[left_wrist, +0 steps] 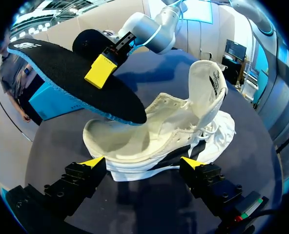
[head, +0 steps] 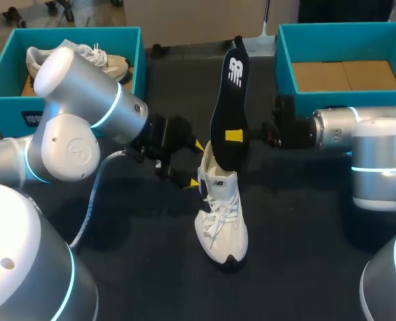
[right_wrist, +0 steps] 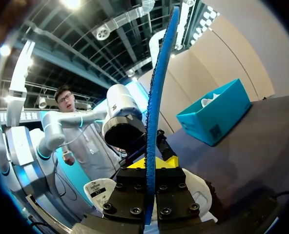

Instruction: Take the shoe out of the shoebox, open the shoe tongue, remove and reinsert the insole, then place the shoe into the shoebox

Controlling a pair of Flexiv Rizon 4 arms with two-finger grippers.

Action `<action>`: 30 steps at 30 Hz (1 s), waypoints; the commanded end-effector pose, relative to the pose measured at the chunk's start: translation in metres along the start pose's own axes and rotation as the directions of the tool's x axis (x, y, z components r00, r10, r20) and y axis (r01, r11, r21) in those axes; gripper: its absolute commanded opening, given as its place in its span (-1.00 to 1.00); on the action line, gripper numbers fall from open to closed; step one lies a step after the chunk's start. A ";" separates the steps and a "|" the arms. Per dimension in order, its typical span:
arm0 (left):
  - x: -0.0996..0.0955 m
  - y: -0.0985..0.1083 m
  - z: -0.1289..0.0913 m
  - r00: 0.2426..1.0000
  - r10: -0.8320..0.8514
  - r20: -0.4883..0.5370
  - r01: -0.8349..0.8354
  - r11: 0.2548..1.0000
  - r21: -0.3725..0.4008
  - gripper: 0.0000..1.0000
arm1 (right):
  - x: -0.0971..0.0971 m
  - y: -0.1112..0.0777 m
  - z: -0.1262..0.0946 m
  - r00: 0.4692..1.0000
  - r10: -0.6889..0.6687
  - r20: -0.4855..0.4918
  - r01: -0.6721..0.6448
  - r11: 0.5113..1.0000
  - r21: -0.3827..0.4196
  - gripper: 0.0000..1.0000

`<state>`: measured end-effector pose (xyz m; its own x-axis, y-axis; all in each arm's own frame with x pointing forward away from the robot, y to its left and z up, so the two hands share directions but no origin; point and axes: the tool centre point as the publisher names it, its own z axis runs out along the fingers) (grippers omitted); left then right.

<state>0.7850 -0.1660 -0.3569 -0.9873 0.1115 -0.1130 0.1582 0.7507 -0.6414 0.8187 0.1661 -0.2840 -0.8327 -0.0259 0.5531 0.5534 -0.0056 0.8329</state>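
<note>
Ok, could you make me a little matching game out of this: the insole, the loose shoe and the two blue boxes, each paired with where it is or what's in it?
Column one:
1 insole
2 loose shoe
3 left box
4 right box

Column two:
A shows only its brown floor
B on the table, under the insole's lower tip
C holds a second shoe
D pinched in the right gripper

Pairs: 1-D, 2-B, 3-C, 4-A.

Even light from above casts soft shadows on the dark table (head: 298, 221).
</note>
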 end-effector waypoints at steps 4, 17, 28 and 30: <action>0.000 0.000 0.000 1.000 0.000 0.000 0.000 1.000 -0.003 1.00 | 0.003 0.008 0.006 1.000 -0.024 -0.006 0.024 1.000 -0.004 -1.00; 0.000 0.000 0.000 1.000 0.000 0.000 0.000 1.000 -0.003 1.00 | -0.008 0.011 0.029 0.997 -0.048 -0.053 0.049 0.999 0.017 -1.00; 0.000 0.000 0.000 1.000 0.000 0.000 0.000 1.000 -0.003 1.00 | -0.006 -0.011 0.025 0.993 -0.110 -0.039 0.110 0.994 0.007 -1.00; 0.000 0.000 0.000 1.000 0.000 0.000 0.000 1.000 -0.003 1.00 | -0.005 -0.010 0.025 0.991 -0.128 -0.044 0.130 0.991 0.022 -1.00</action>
<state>0.7850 -0.1659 -0.3570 -0.9873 0.1112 -0.1131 0.1581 0.7509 -0.6412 0.8167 0.1914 -0.2975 -0.8943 -0.0697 0.4419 0.4430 0.0008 0.8965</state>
